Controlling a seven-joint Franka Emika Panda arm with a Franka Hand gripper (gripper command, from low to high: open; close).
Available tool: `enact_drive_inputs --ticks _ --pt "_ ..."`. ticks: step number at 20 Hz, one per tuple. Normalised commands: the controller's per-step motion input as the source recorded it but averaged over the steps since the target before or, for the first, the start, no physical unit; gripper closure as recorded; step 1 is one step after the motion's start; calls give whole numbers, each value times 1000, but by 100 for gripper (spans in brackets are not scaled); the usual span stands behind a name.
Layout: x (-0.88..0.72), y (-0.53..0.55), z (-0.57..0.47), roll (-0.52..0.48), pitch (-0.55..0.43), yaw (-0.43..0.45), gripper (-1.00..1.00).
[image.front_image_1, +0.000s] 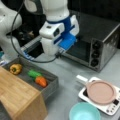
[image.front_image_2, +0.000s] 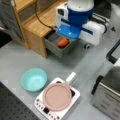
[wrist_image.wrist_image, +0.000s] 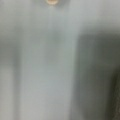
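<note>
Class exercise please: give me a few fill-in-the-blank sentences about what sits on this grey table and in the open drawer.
1. The pink pan rests on a white ____.
2. The bowl beside the cooktop is coloured ____.
3. In the grey drawer, the orange carrot lies next to a ____ vegetable.
4. The end effector hangs in front of the toaster ____.

Missing words: cooktop; teal; green; oven

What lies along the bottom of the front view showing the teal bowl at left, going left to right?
Teal bowl → pink pan on the white cooktop → toaster oven. The gripper's jaws do not show; the arm hangs above the table beside the grey drawer that holds a carrot.
</note>
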Motion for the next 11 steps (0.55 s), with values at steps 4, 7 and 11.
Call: enact_drive_inputs --ticks 4,7,11 --pt "305 8 129 15 204 108 -100" --pt "285 -19 132 -6 207 95 -100" --pt "248 -30 121 -9 196 102 -100"
